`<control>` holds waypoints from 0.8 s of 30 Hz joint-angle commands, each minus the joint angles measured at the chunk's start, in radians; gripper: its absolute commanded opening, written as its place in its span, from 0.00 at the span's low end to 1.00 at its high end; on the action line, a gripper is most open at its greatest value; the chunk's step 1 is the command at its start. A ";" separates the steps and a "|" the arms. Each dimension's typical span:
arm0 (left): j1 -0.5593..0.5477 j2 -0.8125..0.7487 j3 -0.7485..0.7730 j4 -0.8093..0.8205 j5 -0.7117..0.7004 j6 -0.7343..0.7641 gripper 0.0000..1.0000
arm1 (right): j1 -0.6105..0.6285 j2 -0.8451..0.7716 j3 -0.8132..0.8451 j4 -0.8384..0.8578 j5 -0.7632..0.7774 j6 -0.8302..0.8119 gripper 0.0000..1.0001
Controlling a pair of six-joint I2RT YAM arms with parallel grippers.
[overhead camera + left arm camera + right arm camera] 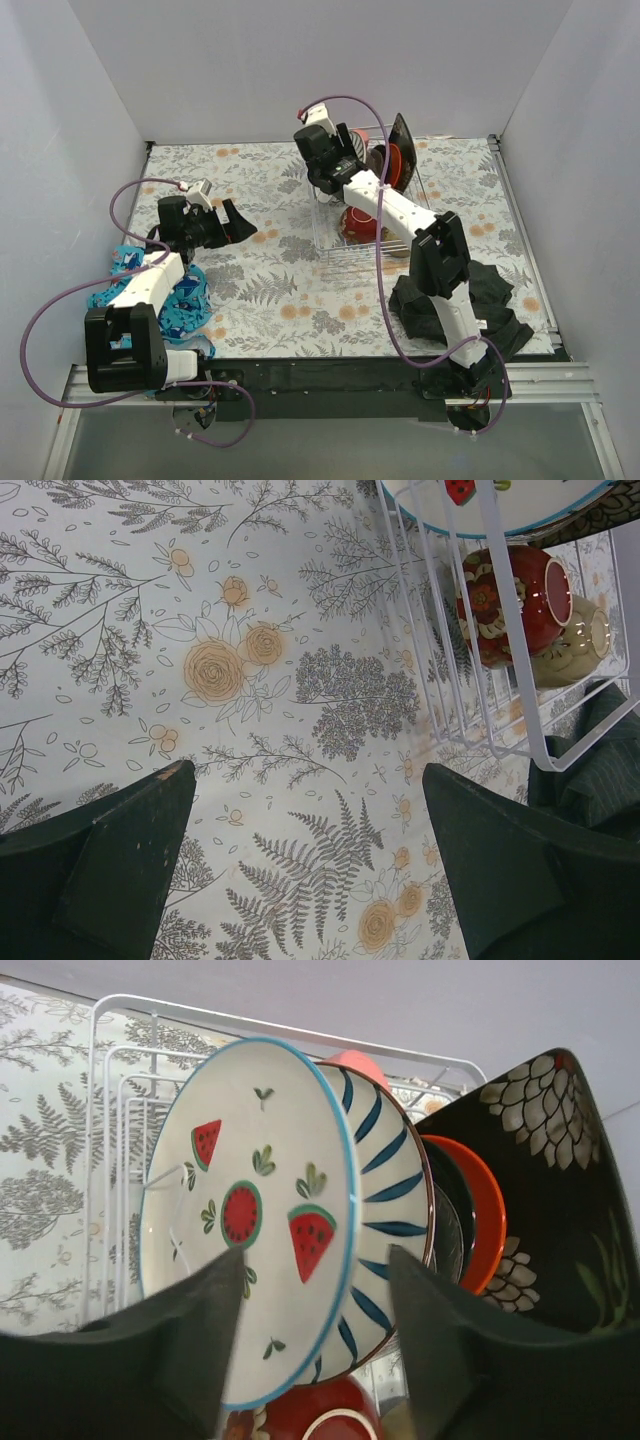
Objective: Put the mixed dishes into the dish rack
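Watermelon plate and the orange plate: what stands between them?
In the right wrist view: a white plate with dark blue stripes right behind the watermelon plate, then the rim of a dark plate before the orange plate.

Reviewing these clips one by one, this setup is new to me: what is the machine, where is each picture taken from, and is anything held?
Two robot arms are bolted at the near edge of a flower-patterned table. The overhead picture looks down from behind them: the left arm on the left, the right arm reaching into a white wire dish rack. The other two come from a camera on each wrist, jaws at the bottom. The left jaws are open over the table, holding nothing. The right jaws stand apart either side of a watermelon plate upright in the rack, apparently not gripping it. A red bowl lies in the rack. A blue cloth and a black cloth lie near the bases.
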 commanded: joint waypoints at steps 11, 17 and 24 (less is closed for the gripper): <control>0.019 -0.010 0.109 -0.008 -0.018 0.036 0.98 | -0.247 -0.416 -0.167 -0.215 -0.555 0.176 0.98; 0.025 0.120 0.282 -0.092 -0.073 0.085 0.98 | -0.408 -0.432 -0.212 -0.379 -0.499 0.083 0.98; 0.036 0.301 0.528 -0.223 -0.108 0.091 0.98 | -0.514 -0.498 -0.391 -0.392 -0.416 0.029 0.98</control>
